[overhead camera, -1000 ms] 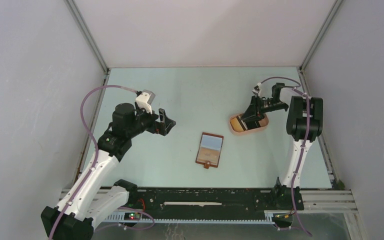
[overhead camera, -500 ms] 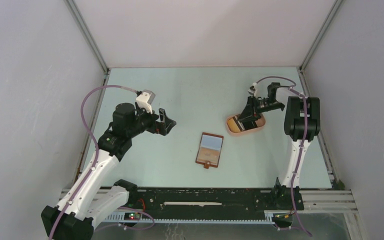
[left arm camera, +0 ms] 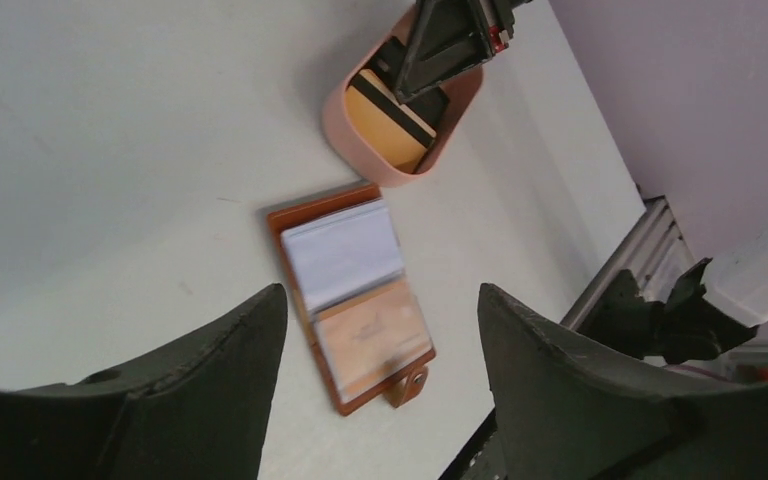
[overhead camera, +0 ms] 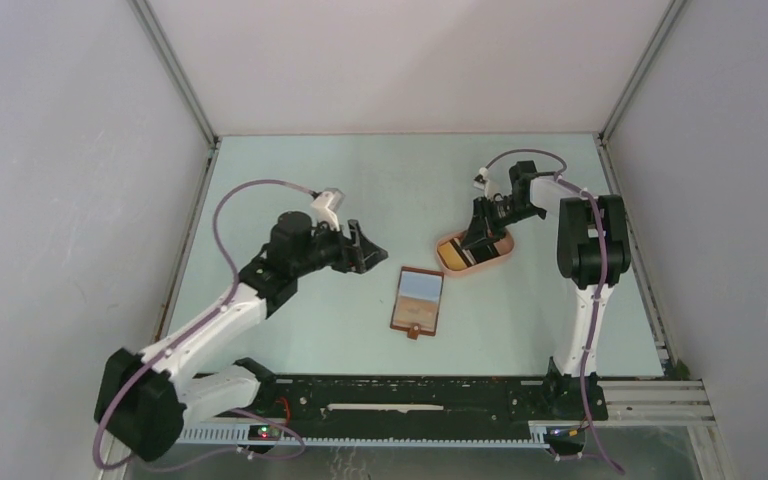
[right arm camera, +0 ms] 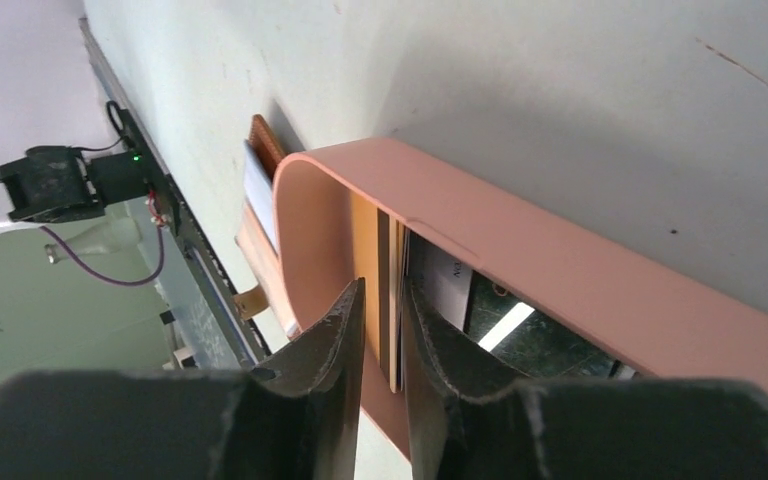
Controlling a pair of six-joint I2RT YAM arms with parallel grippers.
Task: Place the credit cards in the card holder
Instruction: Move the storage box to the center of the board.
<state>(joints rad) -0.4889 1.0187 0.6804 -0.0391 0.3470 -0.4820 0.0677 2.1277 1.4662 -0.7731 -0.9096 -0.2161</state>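
The card holder [overhead camera: 418,300] lies open in the middle of the table, snap tab toward the arms. In the left wrist view it [left arm camera: 350,300] shows below my left gripper [left arm camera: 381,292], which hovers open and holds nothing. From above, that left gripper [overhead camera: 368,252] is just left of the holder. The credit cards [overhead camera: 460,252] sit in a pink oval tray [overhead camera: 495,262]. My right gripper [right arm camera: 385,325] reaches into the tray [right arm camera: 560,270], its jaws narrowly apart around the edge of upright tan and dark cards [right arm camera: 388,290], with a thin gap at the left finger.
Grey walls and aluminium posts enclose the table on three sides. A black rail [overhead camera: 410,395] with the arm bases runs along the near edge. The tray's near end is close to the card holder's far right corner [right arm camera: 260,135].
The left arm swung right, toward the card holder, and its jaws narrowed a little. The right gripper and the pink tray slid left, toward the holder, while the right jaws closed in.
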